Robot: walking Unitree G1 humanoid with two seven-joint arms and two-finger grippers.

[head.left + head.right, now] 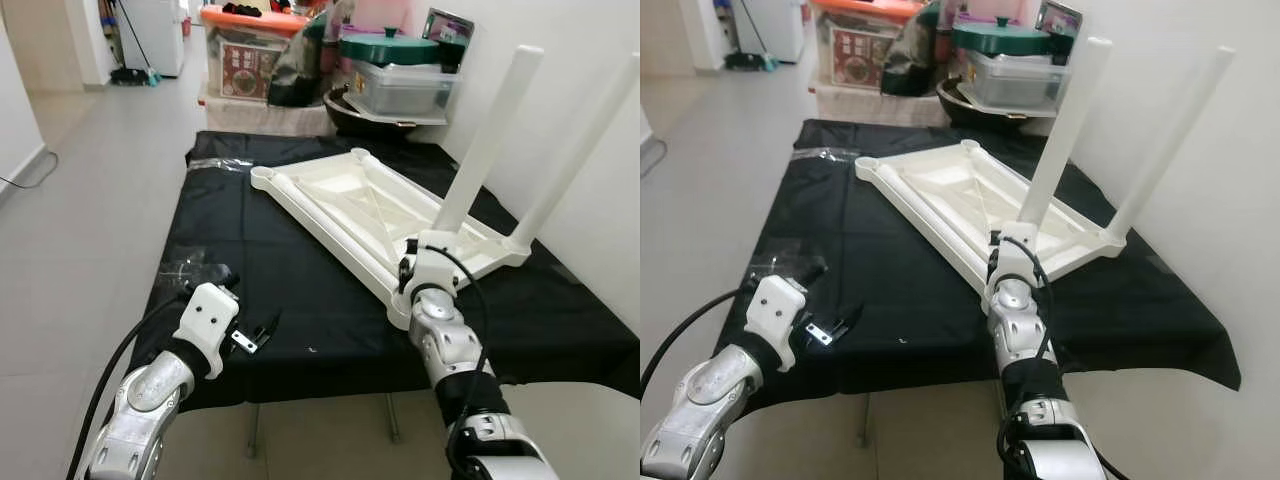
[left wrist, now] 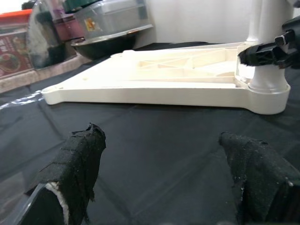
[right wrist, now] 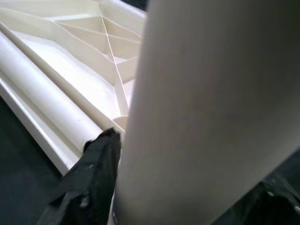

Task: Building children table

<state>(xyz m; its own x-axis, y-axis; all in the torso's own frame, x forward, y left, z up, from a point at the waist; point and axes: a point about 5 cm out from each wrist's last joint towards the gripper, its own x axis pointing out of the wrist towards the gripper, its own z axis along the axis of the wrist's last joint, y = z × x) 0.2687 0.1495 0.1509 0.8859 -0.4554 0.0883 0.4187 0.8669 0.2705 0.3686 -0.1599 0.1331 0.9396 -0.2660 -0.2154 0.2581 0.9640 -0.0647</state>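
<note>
Children's table top (image 1: pixel 350 205) lay upside down at the centre of the frame on the black-covered tabletop (image 1: pixel 250 300). You had two white legs standing in its right-hand corners: the near leg (image 1: pixel 485 140) and the far leg (image 1: pixel 575 150). The two corner sockets at upper left looked empty, so I judged you about halfway. Your right gripper (image 3: pixel 187 206) was closed around the near leg just above its socket. Your left gripper (image 2: pixel 173 164) hovered wide open and empty at lower left. Your left wrist view showed that spread plainly.
</note>
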